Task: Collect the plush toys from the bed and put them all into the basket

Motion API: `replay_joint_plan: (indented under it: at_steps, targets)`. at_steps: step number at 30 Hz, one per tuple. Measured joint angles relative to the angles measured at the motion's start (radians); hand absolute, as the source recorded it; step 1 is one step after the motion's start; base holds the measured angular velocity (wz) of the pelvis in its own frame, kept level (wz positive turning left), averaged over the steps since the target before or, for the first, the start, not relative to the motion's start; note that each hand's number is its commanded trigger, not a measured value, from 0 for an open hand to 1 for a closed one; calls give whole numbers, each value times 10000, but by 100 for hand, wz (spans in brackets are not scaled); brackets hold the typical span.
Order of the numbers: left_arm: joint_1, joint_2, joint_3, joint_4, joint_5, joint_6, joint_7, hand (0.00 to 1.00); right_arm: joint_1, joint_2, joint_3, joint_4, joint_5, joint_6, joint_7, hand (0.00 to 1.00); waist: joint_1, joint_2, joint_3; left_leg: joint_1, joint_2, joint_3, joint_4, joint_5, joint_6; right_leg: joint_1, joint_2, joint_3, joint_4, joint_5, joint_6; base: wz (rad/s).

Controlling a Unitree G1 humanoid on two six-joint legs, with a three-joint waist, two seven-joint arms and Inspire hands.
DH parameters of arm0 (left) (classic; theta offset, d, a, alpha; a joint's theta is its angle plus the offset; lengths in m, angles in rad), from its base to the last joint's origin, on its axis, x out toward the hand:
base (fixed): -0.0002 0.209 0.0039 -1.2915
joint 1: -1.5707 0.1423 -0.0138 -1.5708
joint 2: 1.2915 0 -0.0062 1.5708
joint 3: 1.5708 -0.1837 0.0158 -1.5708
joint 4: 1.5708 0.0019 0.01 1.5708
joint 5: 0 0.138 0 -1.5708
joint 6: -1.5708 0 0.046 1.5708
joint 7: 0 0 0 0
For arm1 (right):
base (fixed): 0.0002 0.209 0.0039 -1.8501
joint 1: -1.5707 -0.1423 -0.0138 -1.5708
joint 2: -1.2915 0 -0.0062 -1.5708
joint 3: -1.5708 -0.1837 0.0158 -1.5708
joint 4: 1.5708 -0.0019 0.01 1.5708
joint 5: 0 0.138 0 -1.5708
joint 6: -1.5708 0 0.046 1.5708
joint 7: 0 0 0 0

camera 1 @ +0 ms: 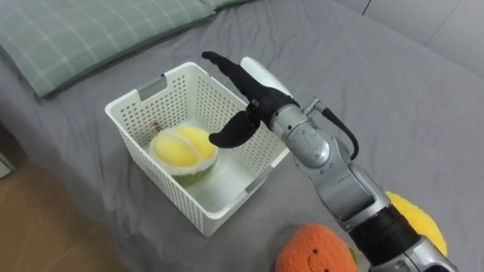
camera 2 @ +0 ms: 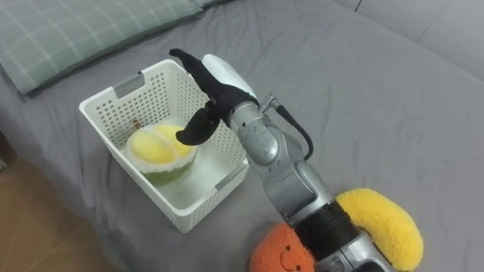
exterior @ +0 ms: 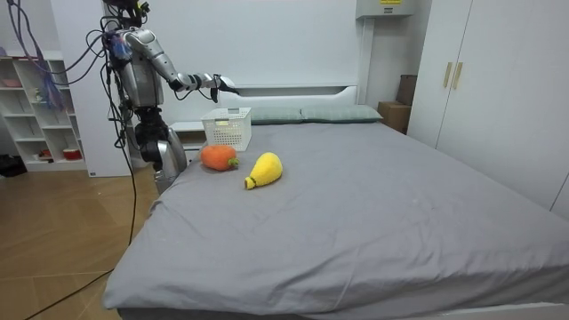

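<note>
- Nearest: an orange plush toy (camera 1: 314, 253) with a small face lies on the grey bed (camera 1: 378, 91). A yellow plush toy (camera 2: 382, 219) lies just beside it, on the right.
- The right robot hand (camera 1: 253, 97) hovers over the far right side of the white basket (camera 1: 162, 181), fingers straight and apart, thumb hanging, holding nothing.
- A yellow-green plush toy (camera 1: 184, 151) lies inside the basket, toward its left wall.
- The basket sits near the bed's left edge, with wooden floor (camera 1: 38, 227) below.
- Open grey sheet spreads to the right of the basket.
- Farthest: a green checked pillow (camera 1: 83, 30) lies beyond the basket.
</note>
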Motion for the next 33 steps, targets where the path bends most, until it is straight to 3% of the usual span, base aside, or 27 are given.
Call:
replay_joint_plan:
  at_steps: [8, 11, 15, 20, 26, 27, 33]
  targets:
    - [27, -30, 8, 61, 8, -6, 195, 0, -113, -25, -283, 882, 549, -69, -128, 0, -16, 7, 0, 104, -11, 1, -10, 18, 10, 107, -8, -1, -11, 0, 0, 0]
    - [118, -27, 10, 65, 8, -6, 198, 0, -98, -62, -636, 1279, 880, -122, -355, 0, -197, 29, 16, 148, -11, -8, -11, 18, 11, 167, -14, -10, -13, 0, 0, 0]
    - [279, -15, 29, 54, 13, -43, 206, 0, -31, -365, -1020, 1276, 1385, -440, -1012, 0, -444, 17, 5, 223, 16, 131, -65, 17, 11, 176, -15, 100, 8, 1, 1, -8]
    - [511, -16, 316, 42, 3, -27, 220, 0, 227, -819, -1581, 1353, 2201, -523, -1669, 0, -734, 51, -3, 396, 40, 289, -70, 11, 19, 240, -1, 316, 8, 4, 4, -10]
    - [726, -60, 319, 57, 8, -37, 403, 0, 595, -1064, -2396, 1985, 2393, -670, -2332, 0, -1198, 379, -47, 688, 78, 606, -188, 1, 37, 315, -10, 619, 136, 7, 8, -16]
    - [802, -56, 321, 89, 8, -25, 403, 0, 718, -1134, -2489, 2106, 2359, -668, -2370, 0, -1269, 445, -86, 730, 106, 689, -244, 1, 38, 327, -12, 660, 136, 7, 9, -21]
    - [1088, -162, 578, 103, 8, 30, 381, 0, 1088, -1199, -3097, 2519, 1937, -644, -2416, 0, -1887, 523, -154, 867, 207, 1098, -399, 1, 30, 218, 58, 1129, 169, 14, 0, -20]
